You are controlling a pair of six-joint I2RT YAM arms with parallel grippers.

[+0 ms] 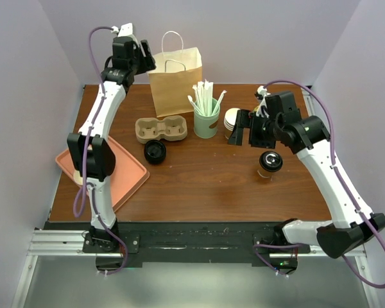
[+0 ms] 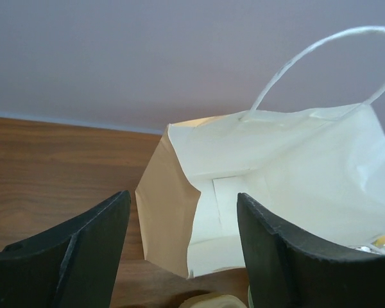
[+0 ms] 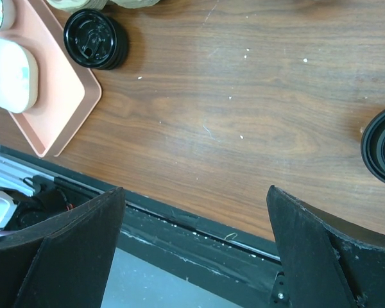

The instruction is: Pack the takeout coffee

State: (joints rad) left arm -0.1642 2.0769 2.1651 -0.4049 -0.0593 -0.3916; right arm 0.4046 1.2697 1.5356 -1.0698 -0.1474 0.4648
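The takeout coffee (image 1: 270, 163), a small brown paper cup with a black lid, stands upright on the table's right side. Only its lid's edge (image 3: 382, 144) shows in the right wrist view. The brown paper bag (image 1: 175, 80) stands open at the back. My left gripper (image 1: 146, 61) is open and empty, raised just left of the bag's mouth. Its view looks into the bag's white inside (image 2: 276, 167) between the open fingers (image 2: 183, 194). My right gripper (image 1: 242, 135) is open and empty above the table, up and left of the coffee. Bare wood and the table's black front edge lie between its fingers (image 3: 194, 189).
A cardboard cup carrier (image 1: 162, 129) and a loose black lid (image 1: 155, 151) lie in front of the bag. A green cup of straws (image 1: 206, 119) and a stack of white-topped cups (image 1: 231, 120) stand mid-table. A pink tray (image 1: 125, 174) sits at the left edge.
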